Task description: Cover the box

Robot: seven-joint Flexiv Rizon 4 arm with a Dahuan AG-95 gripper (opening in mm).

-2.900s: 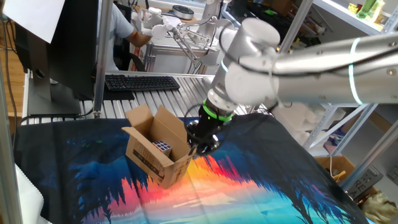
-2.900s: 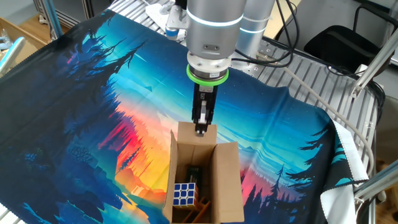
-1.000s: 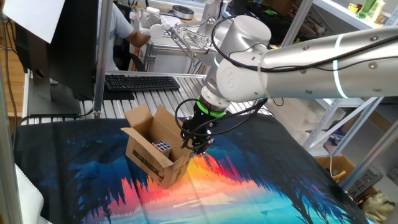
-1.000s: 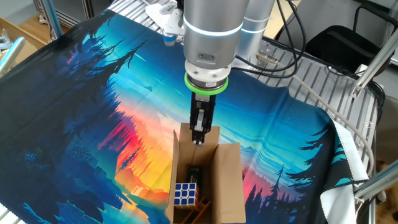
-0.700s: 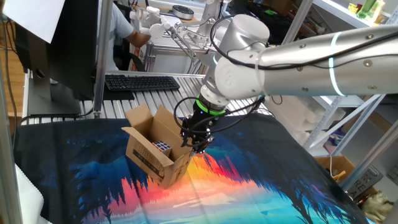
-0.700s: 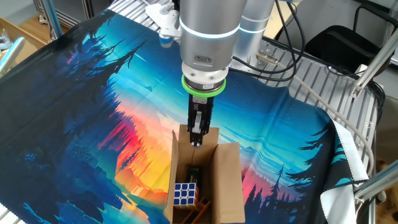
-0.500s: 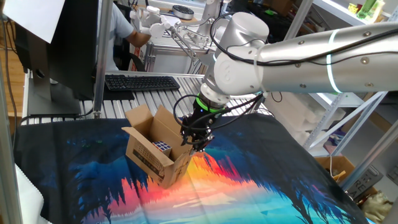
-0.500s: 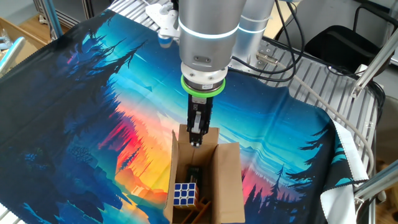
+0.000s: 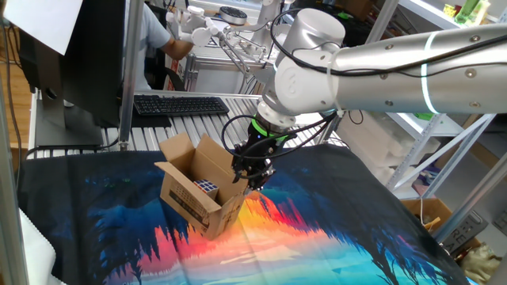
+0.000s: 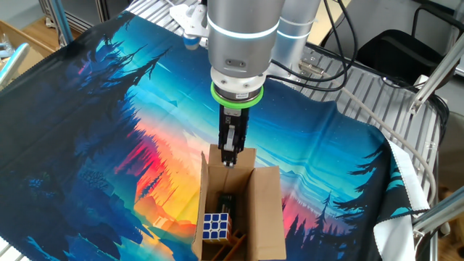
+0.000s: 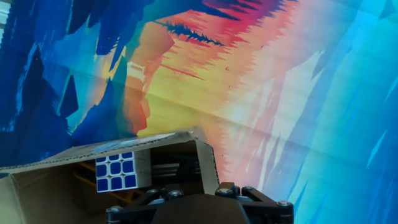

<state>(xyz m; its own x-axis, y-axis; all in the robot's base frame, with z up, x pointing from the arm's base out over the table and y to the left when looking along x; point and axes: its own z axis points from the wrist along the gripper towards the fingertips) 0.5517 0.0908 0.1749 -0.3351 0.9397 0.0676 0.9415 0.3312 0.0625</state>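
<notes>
box (image 10: 243, 206) flap under gripper (image 10: 229, 161)

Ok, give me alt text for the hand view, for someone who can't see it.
Looking down along the gripper into an open cardboard box that holds a Rubik's cube, blue face showing. Beyond lies a cloth printed in blue, orange and yellow.

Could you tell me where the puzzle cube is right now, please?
The small blue-and-white puzzle cube sits inside the open brown cardboard box, against its left wall in the other fixed view, below the tool at the far flap.
</notes>
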